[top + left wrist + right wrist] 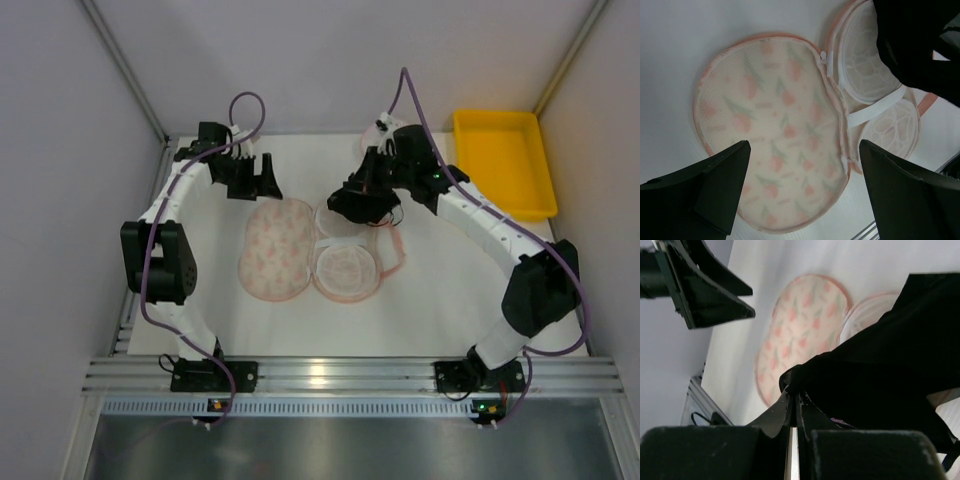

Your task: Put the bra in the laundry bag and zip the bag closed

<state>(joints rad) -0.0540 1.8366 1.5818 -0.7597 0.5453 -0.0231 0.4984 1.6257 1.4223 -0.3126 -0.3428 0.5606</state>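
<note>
The right fingers (pixel 772 420) pinch the bra (pixel 880 365) above the open laundry bag (pixel 275 250), the left fingers (pixel 715 185) hover spread and empty, so a trailing edge may land outside it and jam the zip (pixel 827 59).

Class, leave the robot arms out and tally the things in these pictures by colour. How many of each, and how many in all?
Black: 1, the bra
Cream with pink pattern: 1, the laundry bag
Yellow: 1, the tray
Total: 3
</note>
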